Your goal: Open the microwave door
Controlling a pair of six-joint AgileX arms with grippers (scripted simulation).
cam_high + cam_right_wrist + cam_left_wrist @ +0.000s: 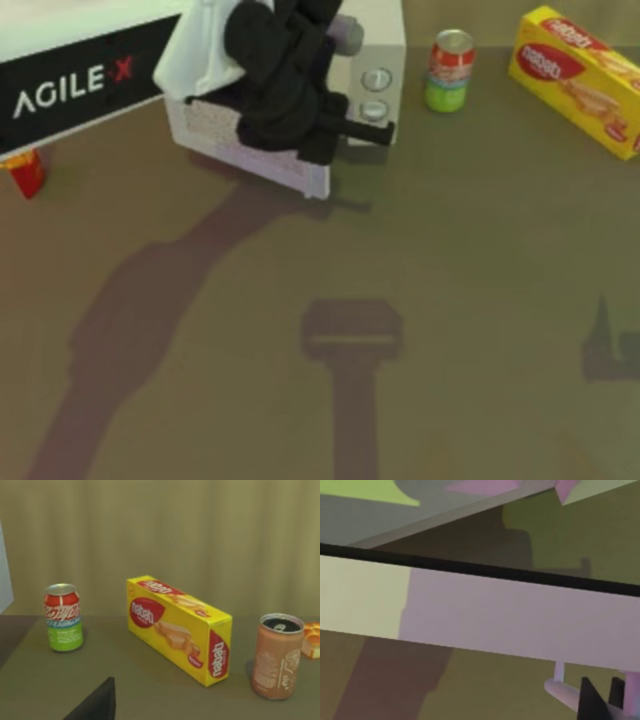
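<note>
We see the microwave point(385, 40) as smooth matt off-white plastic with a speckled mesh window in the microwave door point(250, 150), the red-and-green can point(63, 617) and the orange can point(276, 656) as smooth metal with slightly shiny tops, the yellow box point(177, 628) as glossy printed cardboard, and the table point(480, 300) as matt.

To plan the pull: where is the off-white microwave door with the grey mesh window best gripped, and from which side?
Grip the pale round bar handle on the off-white, mesh-windowed microwave door, coming from the door's front. The bar stands off the flat panel on short posts, leaving a gap to close around.
</note>
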